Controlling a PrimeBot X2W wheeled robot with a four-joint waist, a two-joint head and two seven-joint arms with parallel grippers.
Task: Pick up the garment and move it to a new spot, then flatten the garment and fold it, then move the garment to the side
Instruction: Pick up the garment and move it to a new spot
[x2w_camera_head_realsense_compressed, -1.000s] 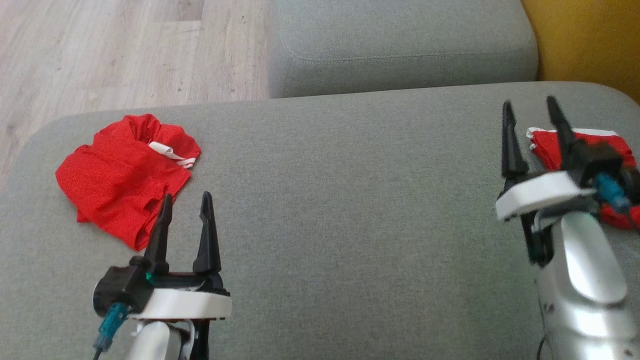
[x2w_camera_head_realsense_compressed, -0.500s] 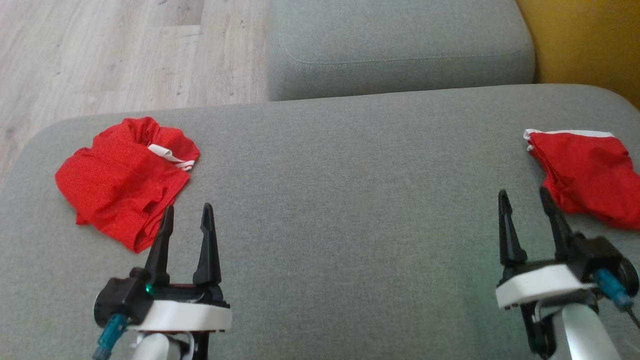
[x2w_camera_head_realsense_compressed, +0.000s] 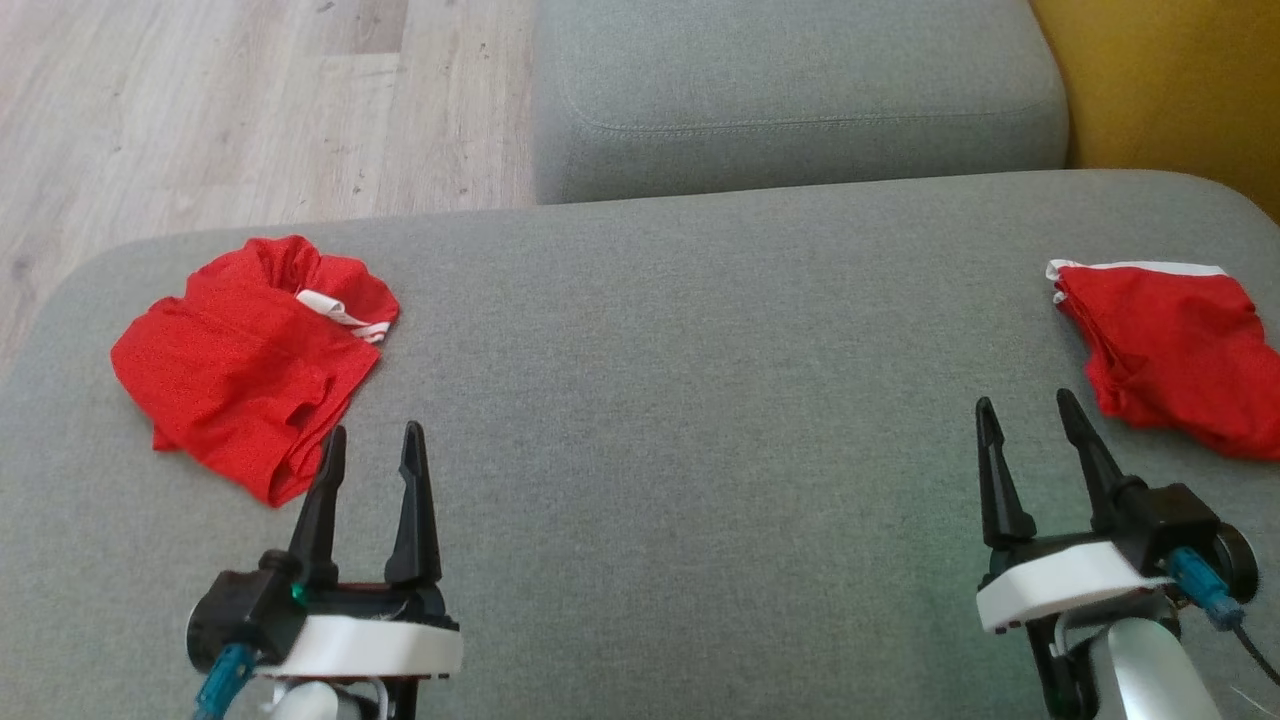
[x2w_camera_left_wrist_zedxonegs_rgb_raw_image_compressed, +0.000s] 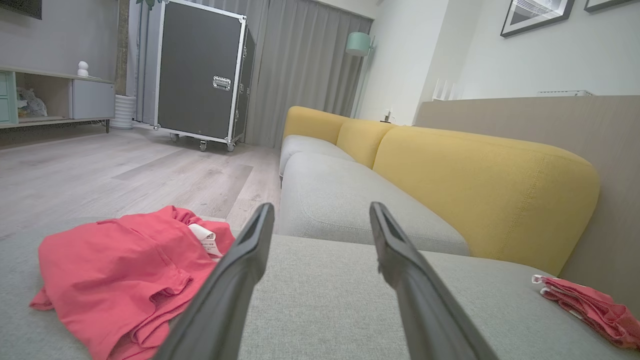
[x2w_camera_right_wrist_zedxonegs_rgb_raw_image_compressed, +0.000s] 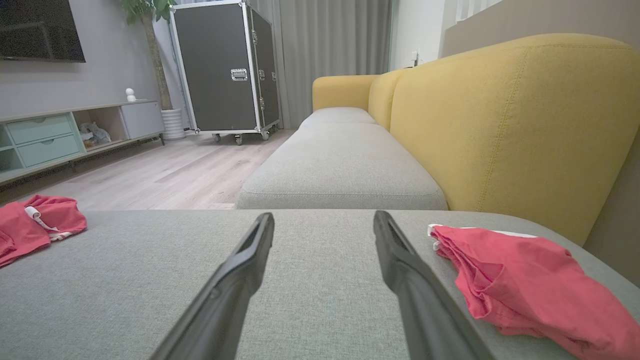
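Left garment (x2w_camera_head_realsense_compressed: 240, 360) plain red with white label; right garment (x2w_camera_head_realsense_compressed: 1170, 345) plain red with white edge band. Heathered grey cushion (x2w_camera_head_realsense_compressed: 680, 420), mustard-yellow backrest (x2w_camera_head_realsense_compressed: 1170, 80). Pale wood-grain floor (x2w_camera_head_realsense_compressed: 200, 110).

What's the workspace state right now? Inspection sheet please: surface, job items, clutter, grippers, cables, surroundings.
Surface: grey fabric sofa cushion, both garments lie on it.
Job's things: crumpled red fabric garment with a white label, at the robot's left; folded red fabric garment with a white band, at the right edge.
Clutter: nothing seen.
Grippers: left gripper open, empty, beside the crumpled one; right gripper open, empty, apart from the folded one.
Cables: left teal plug and right teal plug at the wrists; thin dark cable trails from the right.
Surroundings: pale wood floor, second grey cushion, yellow sofa backrest, black wheeled case.
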